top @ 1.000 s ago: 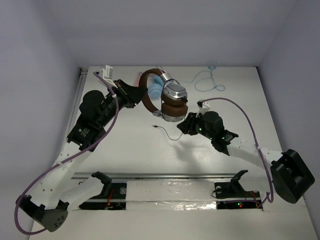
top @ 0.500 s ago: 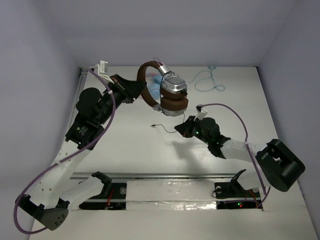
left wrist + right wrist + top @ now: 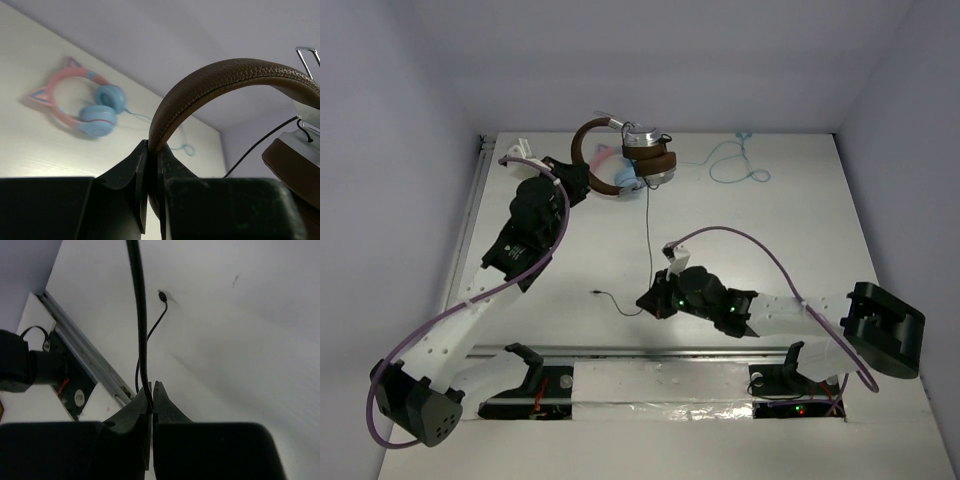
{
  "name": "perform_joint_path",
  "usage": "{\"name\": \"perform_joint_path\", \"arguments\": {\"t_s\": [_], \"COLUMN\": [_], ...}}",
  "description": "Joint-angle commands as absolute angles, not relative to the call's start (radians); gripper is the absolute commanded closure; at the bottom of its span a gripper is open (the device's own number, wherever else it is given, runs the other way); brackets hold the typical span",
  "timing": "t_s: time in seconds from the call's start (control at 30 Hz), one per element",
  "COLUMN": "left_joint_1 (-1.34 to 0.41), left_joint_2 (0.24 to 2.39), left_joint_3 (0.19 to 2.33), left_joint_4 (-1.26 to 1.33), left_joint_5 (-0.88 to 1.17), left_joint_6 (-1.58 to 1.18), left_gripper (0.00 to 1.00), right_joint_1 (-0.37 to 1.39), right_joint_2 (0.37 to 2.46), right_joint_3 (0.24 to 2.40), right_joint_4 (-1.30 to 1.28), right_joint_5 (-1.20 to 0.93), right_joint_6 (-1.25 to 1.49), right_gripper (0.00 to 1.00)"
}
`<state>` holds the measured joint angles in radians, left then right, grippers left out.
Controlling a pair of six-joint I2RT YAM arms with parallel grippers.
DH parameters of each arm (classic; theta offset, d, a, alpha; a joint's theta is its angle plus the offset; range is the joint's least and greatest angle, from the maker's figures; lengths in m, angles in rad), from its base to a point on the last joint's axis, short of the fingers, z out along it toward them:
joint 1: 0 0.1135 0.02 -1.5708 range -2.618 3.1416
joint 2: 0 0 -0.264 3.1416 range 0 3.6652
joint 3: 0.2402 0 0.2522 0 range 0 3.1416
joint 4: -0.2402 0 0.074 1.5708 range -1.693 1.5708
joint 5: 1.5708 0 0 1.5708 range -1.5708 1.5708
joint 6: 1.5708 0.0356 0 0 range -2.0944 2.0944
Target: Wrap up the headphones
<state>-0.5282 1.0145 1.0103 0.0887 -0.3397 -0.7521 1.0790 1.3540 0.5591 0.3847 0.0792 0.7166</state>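
The headphones (image 3: 645, 158) with brown headband (image 3: 220, 80), brown pads and silver cups hang in the air at the table's far middle. My left gripper (image 3: 582, 181) is shut on the headband; in the left wrist view its jaws (image 3: 152, 150) pinch the band. The thin black cable (image 3: 648, 235) runs straight down from the cups to my right gripper (image 3: 648, 300), which is shut on it near the table's front middle. In the right wrist view the cable (image 3: 141, 325) enters the closed jaws (image 3: 151, 390). The plug end (image 3: 596, 293) lies on the table to the left.
Pink cat-ear headphones with light blue cups (image 3: 82, 105) lie on the table behind the brown ones, their pale blue cable (image 3: 732, 160) curling at the far right. A metal rail (image 3: 650, 352) runs along the near edge.
My left gripper has carried the headphones toward the far edge. My right gripper has moved down and left along the cable toward the near edge, pulling it straight.
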Motion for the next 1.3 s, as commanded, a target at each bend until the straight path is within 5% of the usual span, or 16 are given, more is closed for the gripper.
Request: {"name": "perform_joint_path", "arguments": {"t_s": [0.0, 0.4, 0.67, 1.27], "left_joint_1": [-0.526, -0.557, -0.735, -0.982], "left_joint_2": [1.020, 1.043, 1.054, 1.048], "left_joint_3": [0.982, 0.741, 0.646, 0.641], "left_joint_4": [0.227, 0.203, 0.141, -0.178], "left_joint_5": [-0.521, -0.767, -0.873, -0.887], "left_joint_6": [-0.740, -0.657, -0.658, -0.664], "left_gripper": [1.00, 1.00, 1.00, 1.00], "right_joint_1": [1.135, 1.318, 1.318, 1.253], "right_joint_2": [1.325, 1.195, 1.152, 1.270], "right_joint_3": [0.620, 0.918, 1.141, 1.373], "right_joint_4": [0.250, -0.296, -0.586, -0.894], "right_joint_5": [0.141, 0.221, 0.345, 0.505], "right_joint_6": [0.730, 0.632, 0.493, 0.229], "right_gripper": [1.00, 1.00, 1.00, 1.00]}}
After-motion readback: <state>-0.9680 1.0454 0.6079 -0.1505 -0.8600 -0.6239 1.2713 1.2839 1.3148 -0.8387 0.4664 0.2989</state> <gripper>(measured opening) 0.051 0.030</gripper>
